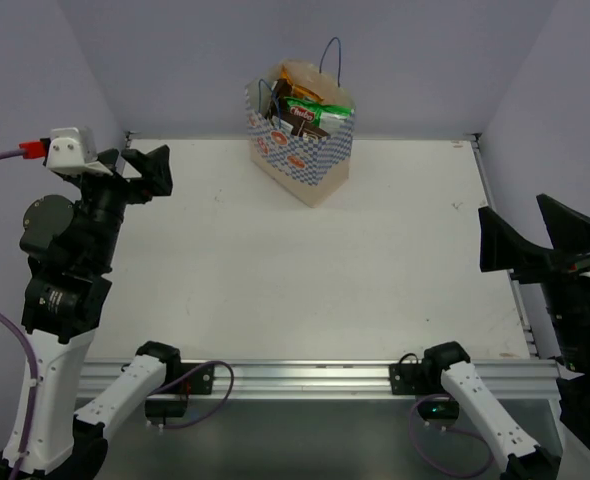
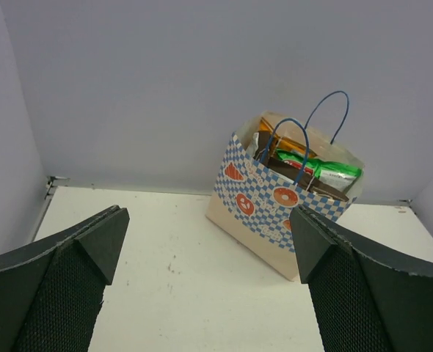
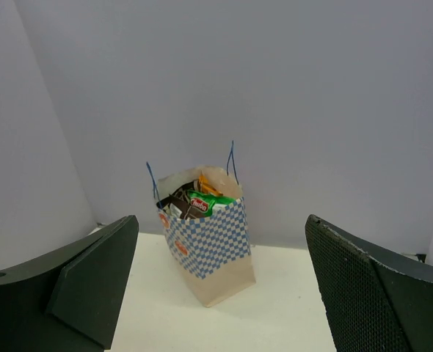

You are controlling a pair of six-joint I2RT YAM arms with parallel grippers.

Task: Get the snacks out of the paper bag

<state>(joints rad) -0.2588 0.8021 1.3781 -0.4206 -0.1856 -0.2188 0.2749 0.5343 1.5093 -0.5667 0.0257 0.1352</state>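
Note:
The paper bag (image 1: pixel 300 160) stands upright at the back middle of the table, with a blue-and-white checkered band, red oval logos and blue cord handles. Its mouth is open and holds the snacks: an orange packet (image 1: pixel 301 75), a green-and-white packet (image 1: pixel 317 107) and a dark brown packet (image 1: pixel 311 127). A second brown one can be made out. My left gripper (image 1: pixel 147 172) is open and empty at the far left. It faces the bag (image 2: pixel 275 213) from a distance. My right gripper (image 1: pixel 520 228) is open and empty at the right edge, also far from the bag (image 3: pixel 210 246).
The white table (image 1: pixel 325 280) is walled by grey-purple panels at the back and both sides. A metal rail (image 1: pixel 305 375) with the arm bases runs along the near edge. A strip (image 1: pixel 495 230) borders the right edge.

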